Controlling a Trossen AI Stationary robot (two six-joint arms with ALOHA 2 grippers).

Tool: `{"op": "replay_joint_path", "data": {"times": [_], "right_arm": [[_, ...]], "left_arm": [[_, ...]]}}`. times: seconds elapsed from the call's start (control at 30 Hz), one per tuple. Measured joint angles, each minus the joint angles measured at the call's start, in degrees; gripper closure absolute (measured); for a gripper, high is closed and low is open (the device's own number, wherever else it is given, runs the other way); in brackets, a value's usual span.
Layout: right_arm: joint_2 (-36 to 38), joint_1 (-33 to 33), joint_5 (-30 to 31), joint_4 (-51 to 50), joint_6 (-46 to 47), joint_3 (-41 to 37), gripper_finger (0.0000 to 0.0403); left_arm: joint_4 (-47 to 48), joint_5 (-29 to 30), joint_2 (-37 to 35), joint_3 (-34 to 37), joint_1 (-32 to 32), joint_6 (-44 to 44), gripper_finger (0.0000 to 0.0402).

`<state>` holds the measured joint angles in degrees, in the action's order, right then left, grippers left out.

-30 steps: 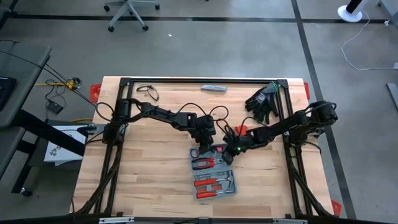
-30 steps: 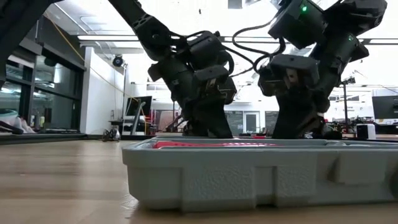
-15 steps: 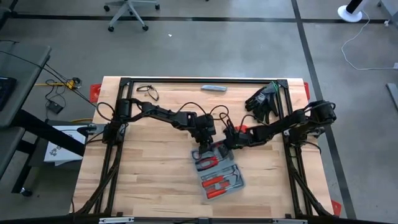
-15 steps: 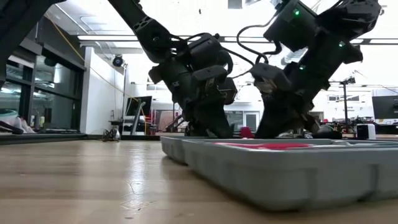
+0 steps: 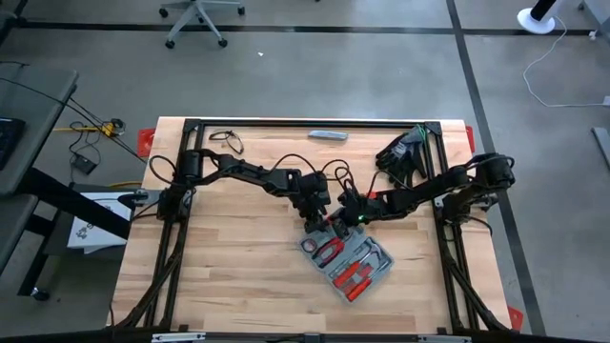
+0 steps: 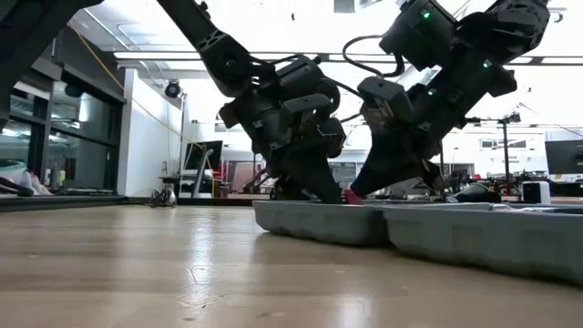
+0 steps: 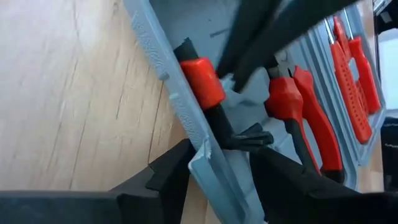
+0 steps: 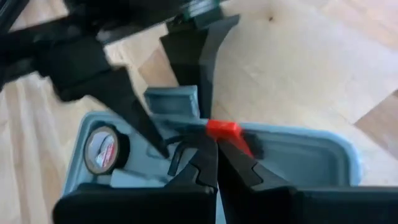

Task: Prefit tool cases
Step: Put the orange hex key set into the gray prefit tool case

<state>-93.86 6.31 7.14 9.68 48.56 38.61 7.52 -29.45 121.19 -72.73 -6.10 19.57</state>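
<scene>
2 end effectors meet at frame centre. The left end effector (image 5: 315, 221) straddles the tool case (image 5: 349, 263) rim, fingers part open around the wall, likely pinning it to the bench (image 5: 219, 276). The right end effector (image 5: 341, 221), shut and empty, has its tips against a red-handled tool (image 8: 225, 130) inside, apparently seating it.

I found no legible text, label, brand or number in any view. The roll of tape in the tool case (image 8: 305, 155) carried a label, but I could not read it.
</scene>
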Motion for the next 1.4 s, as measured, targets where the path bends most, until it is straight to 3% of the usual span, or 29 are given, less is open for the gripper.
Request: {"op": "replay_joint_path", "data": {"times": [0.17,0.4,0.5,0.6,0.97,1.23,1.4], "right_arm": [[0.0,0.0,-1.4,-0.1,-0.2,0.0,0.0403],[0.0,0.0,-1.5,-0.2,-0.1,0.0,0.0403],[0.0,0.0,-1.6,-0.3,-0.1,0.0,0.0403],[0.1,0.0,-1.6,-0.4,-0.2,0.0,0.0403],[2.2,0.0,-2.8,-2.9,-1.3,0.0,0.0403],[8.1,-0.8,-4.6,-13.3,-18.3,0.0,0.0398],[7.1,-2.8,-9.6,-14.3,-26.8,0.0,0.0355]], "left_arm": [[0.0,2.3,0.0,0.0,-0.2,2.5,0.0259],[-1.9,5.9,0.0,0.0,-0.3,5.3,0.036],[-3.2,6.6,-0.1,0.0,-0.4,5.2,0.0378],[-3.8,5.4,0.0,0.0,-0.4,3.9,0.0369],[-3.5,5.0,0.0,0.2,-0.4,4.0,0.0265],[-3.2,4.9,0.0,0.0,-0.4,3.7,0.0257],[-3.2,4.8,0.0,0.0,-0.4,3.7,0.0257]]}}
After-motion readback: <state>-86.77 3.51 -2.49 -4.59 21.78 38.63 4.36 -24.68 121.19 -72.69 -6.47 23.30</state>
